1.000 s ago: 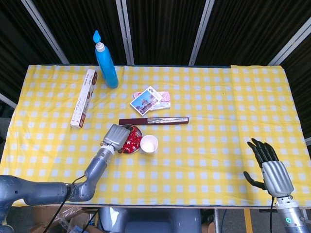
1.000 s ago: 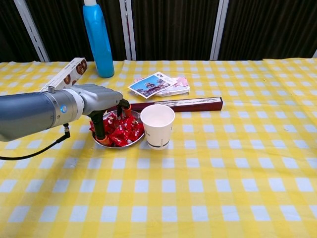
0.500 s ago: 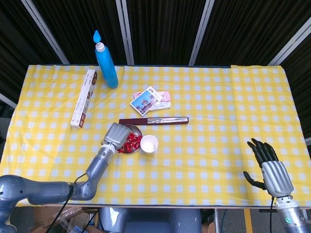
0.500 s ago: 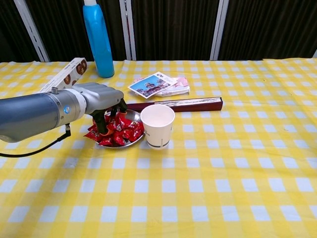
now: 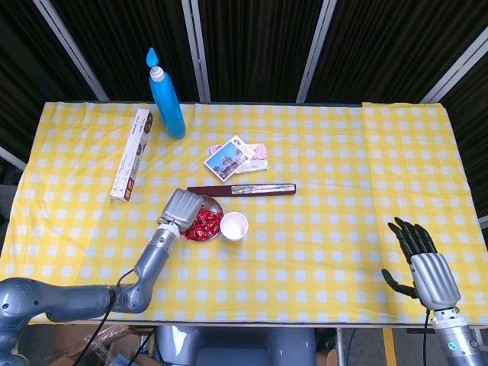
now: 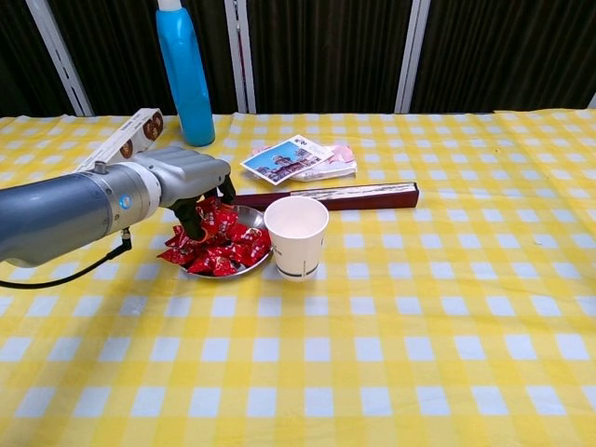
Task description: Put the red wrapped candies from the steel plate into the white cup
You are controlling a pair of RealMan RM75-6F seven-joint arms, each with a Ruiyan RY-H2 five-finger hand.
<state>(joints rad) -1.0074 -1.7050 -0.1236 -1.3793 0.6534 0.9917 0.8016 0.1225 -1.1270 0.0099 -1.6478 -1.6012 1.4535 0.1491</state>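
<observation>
Bright, even light; sharp focus

The left hand (image 6: pixel 183 180) is still down among the red wrapped candies (image 6: pixel 219 244), fingers (image 6: pixel 193 221) closing on some of them. Candies at the left rim of the steel plate (image 6: pixel 251 220) have shifted outward.
</observation>
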